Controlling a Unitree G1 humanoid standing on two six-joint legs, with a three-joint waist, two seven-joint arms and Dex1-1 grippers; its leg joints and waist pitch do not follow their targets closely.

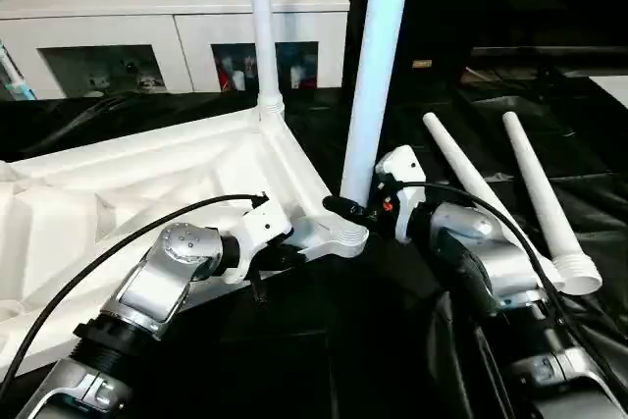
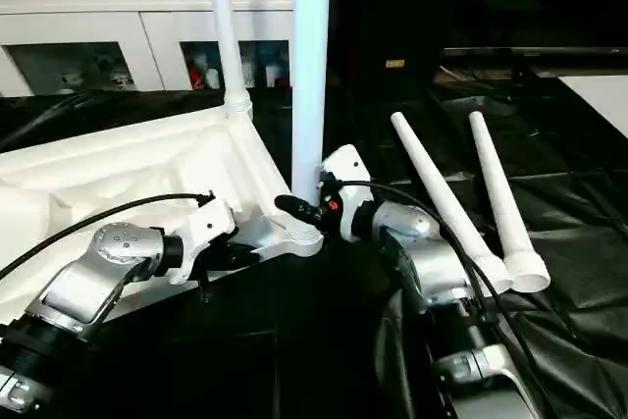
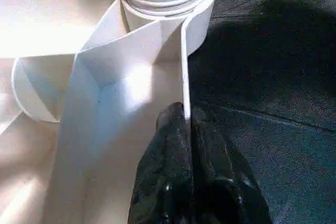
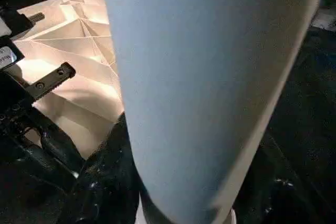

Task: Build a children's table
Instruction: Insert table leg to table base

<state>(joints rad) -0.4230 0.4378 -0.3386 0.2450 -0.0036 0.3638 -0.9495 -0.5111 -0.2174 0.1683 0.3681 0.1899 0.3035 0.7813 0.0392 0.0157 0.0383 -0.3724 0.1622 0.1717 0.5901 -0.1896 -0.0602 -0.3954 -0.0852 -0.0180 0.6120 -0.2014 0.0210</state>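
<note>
Right gripper point(image 1: 345, 209) around upright leg point(image 1: 376, 76).

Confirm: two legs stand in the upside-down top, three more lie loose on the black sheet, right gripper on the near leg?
Not three: two loose legs lie on the black sheet, per the left eye view. Both upright legs and the right gripper on the near leg are correct.

Head views evenly lit from above, sharp; black sheet point(image 1: 324, 340) swallowed detail, faint sheen on folds. Tabletop point(image 1: 147, 193) near blown out. Left wrist view: glare patch on white wall point(image 3: 131, 85), fingers point(image 3: 173, 182) soft, shadow over sheet. Right wrist view: leg point(image 4: 199, 77) close, blurred, bluish
</note>
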